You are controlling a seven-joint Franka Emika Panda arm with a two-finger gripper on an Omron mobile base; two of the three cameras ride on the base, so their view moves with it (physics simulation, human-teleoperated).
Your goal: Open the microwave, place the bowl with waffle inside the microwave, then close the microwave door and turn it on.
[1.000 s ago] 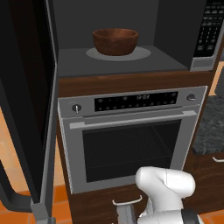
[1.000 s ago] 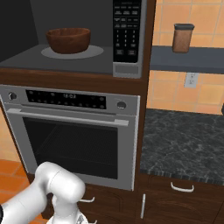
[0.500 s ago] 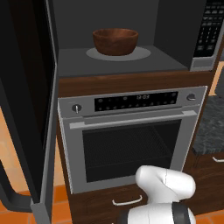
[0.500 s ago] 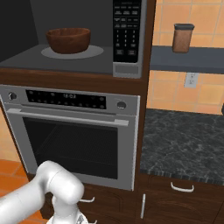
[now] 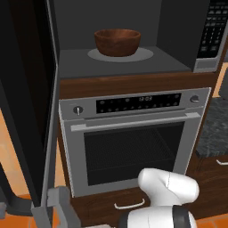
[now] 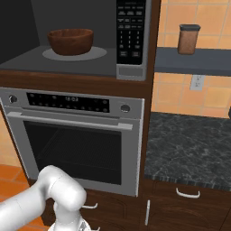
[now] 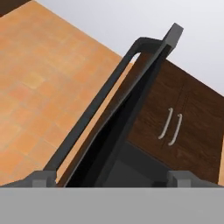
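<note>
Kitchen wall unit: microwave (image 5: 133,40) is open, bowl (image 5: 117,42) already on the turntable. Gripper (image 7: 111,177) jaws wide apart, empty, by the door (image 5: 29,102). Closing and starting left.

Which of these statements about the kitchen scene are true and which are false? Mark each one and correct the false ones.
1. The bowl sits on the turntable inside the microwave. True.
2. The microwave door is shut. False: it stands swung wide open on the left of the cavity.
3. The gripper is clamped on the bowl. False: its jaws are open and hold nothing; the hand view looks along the door's black handle.
4. The oven sits directly below the microwave. True.
5. A brown jar stands on a shelf to the right of the microwave. True.
</note>
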